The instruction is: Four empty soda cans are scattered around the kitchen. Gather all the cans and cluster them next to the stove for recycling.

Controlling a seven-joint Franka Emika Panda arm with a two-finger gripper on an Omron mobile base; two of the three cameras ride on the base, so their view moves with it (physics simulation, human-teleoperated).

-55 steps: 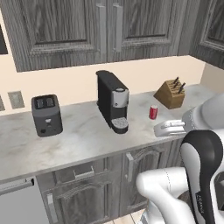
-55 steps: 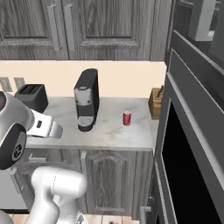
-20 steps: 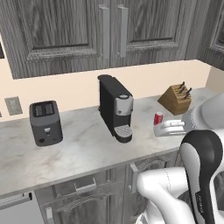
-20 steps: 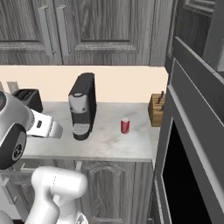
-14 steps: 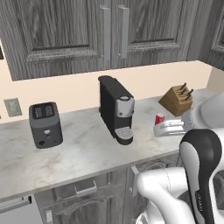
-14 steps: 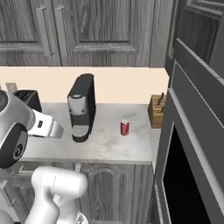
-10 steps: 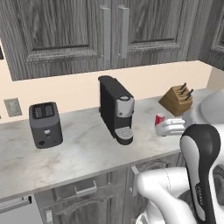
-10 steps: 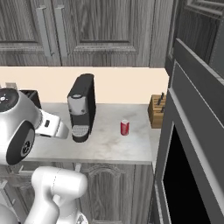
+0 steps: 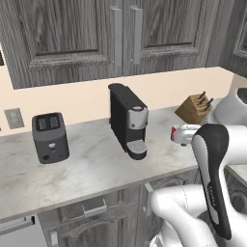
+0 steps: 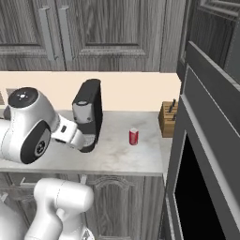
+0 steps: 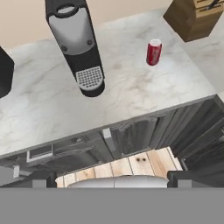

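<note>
One red soda can (image 10: 134, 136) stands upright on the grey marble counter (image 10: 117, 155), between the coffee machine and the knife block. Seen from the hand, the can (image 11: 153, 52) is at the upper right. In the left base view my white arm partly hides the can (image 9: 173, 133). My gripper (image 11: 113, 178) is open, its dark fingertips (image 11: 38, 179) wide apart with nothing between them. It hangs over the counter's front edge, well short of the can. The stove is out of view.
A black coffee machine (image 10: 88, 112) stands left of the can and a wooden knife block (image 10: 168, 119) right of it. A dark toaster (image 9: 49, 137) sits further left. Grey upper cabinets hang above. A tall dark oven column (image 10: 206, 154) closes the counter's right end.
The whole picture shifted slightly as the base moved. My arm's elbow and forearm have swung up and toward the counter. The can stays put and the gripper stays open.
</note>
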